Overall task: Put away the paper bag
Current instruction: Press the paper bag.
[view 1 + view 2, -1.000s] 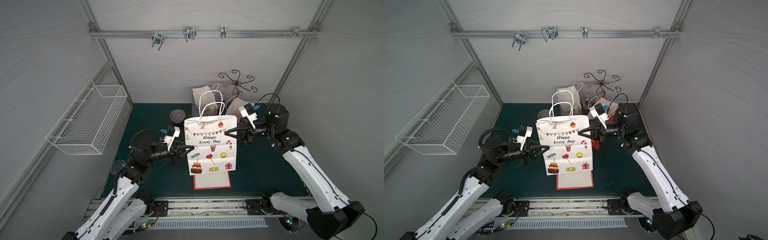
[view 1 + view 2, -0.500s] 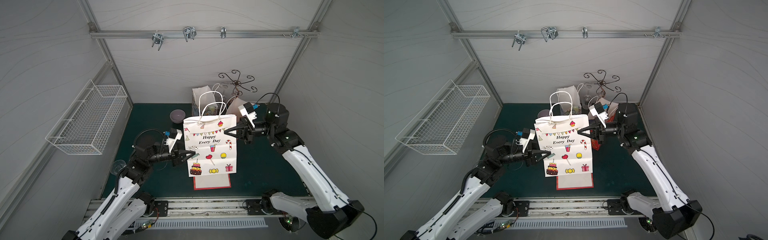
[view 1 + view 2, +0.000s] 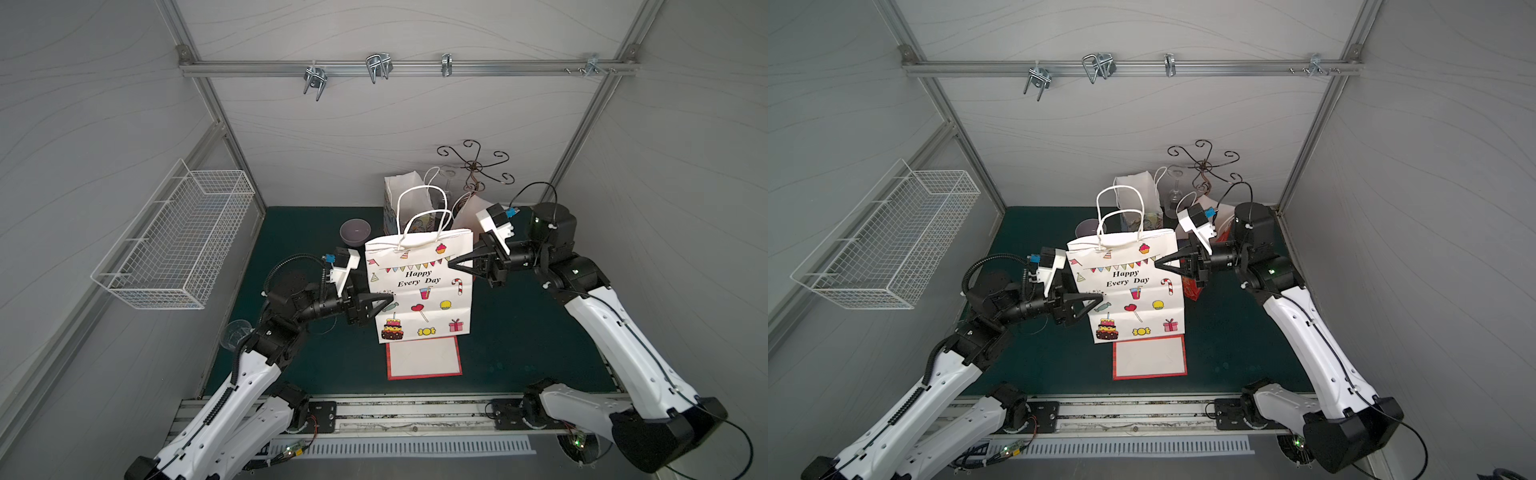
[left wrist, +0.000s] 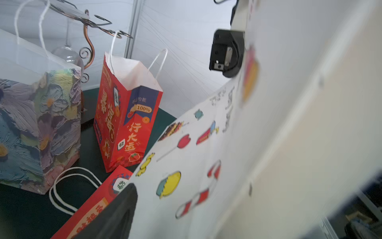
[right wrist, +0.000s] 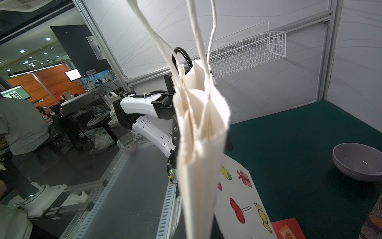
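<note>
Top views. A white bag [image 3: 419, 286] printed "Happy Every Day" hangs upright above the green counter [image 3: 519, 332], lifted clear of a flat red-edged bag [image 3: 424, 357] lying below it. The right tool [image 3: 451, 262] is closed on the bag's upper right edge. The left tool [image 3: 384, 301] sits at the bag's left edge, lower down, with its jaws spread; one finger lies in front of the paper, and whether it touches cannot be told. Both top views show a grey bowl [image 3: 1088, 228] behind the bag, a floral bag [image 3: 1138, 203] and a red bag [image 3: 1194, 286] toward the back, and a curled metal rack [image 3: 1204, 166] in the rear corner. A wire basket [image 3: 183, 241] is fixed to the left wall, and hooks [image 3: 378, 66] hang from a rail [image 3: 498, 68] overhead.

Left wrist view. The white bag's printed face [image 4: 206, 155] fills one side of the picture, blurred where closest. One dark finger [image 4: 115, 215] of the left tool shows at the edge, just beside the paper; the other finger is out of sight. Beyond stand the red bag [image 4: 126, 122] and floral bag [image 4: 39, 124], both upright, with the flat bag's looped handles [image 4: 68, 190] on the counter between them.

Right wrist view. The bag's folded side [image 5: 198, 144] is seen edge-on, pinched together, with its cord handles [image 5: 198, 41] rising above. The right tool's own fingers are hidden behind the paper. The bowl [image 5: 355, 163] rests on the counter, well apart.
</note>
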You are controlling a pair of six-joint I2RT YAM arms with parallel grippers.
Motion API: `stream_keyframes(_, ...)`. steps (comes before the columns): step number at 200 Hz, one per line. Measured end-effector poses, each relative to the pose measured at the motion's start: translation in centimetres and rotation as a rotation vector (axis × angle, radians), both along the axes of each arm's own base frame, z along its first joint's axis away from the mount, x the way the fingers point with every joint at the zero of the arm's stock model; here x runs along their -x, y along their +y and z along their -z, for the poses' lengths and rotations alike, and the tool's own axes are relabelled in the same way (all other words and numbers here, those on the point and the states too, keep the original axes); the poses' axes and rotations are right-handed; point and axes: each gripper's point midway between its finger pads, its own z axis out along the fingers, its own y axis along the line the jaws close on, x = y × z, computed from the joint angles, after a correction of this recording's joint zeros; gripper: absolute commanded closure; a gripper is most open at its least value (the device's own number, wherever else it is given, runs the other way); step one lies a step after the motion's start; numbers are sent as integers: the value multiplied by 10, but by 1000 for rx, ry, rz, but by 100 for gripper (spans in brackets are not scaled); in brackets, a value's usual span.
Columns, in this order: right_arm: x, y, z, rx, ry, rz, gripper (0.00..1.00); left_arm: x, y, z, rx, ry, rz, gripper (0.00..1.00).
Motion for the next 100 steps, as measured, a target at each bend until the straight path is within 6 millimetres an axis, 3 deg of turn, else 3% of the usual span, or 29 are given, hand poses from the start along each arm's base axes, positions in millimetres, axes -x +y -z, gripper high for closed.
stream_keyframes(17, -3, 2, 5, 8, 5, -2, 100, -6, -2, -8, 37, 1, -7, 61)
stream_keyframes(50, -7, 3, 9, 17, 16, 1, 100, -7, -2, -29, 113, -15, -3, 100)
stream_keyframes(68, -7, 3, 8, 15, 11, 1, 100, -5, -2, -37, 144, -12, 12, 100)
stream_keyframes(73, -7, 3, 8, 14, 10, 1, 100, -4, -2, -39, 150, -11, 13, 87)
stream_keyframes(79, -7, 3, 8, 14, 8, 1, 100, -4, -2, -40, 155, -12, 14, 64)
stream_keyframes(83, -6, 3, 8, 13, 7, 0, 100, -4, -2, -41, 160, -12, 14, 53)
stream_keyframes(90, -6, 3, 8, 15, 10, 0, 100, -4, -1, -45, 172, -18, 14, 45)
stream_keyframes(100, -6, 3, 9, 18, 13, 1, 100, -3, -1, -51, 185, -31, 12, 43)
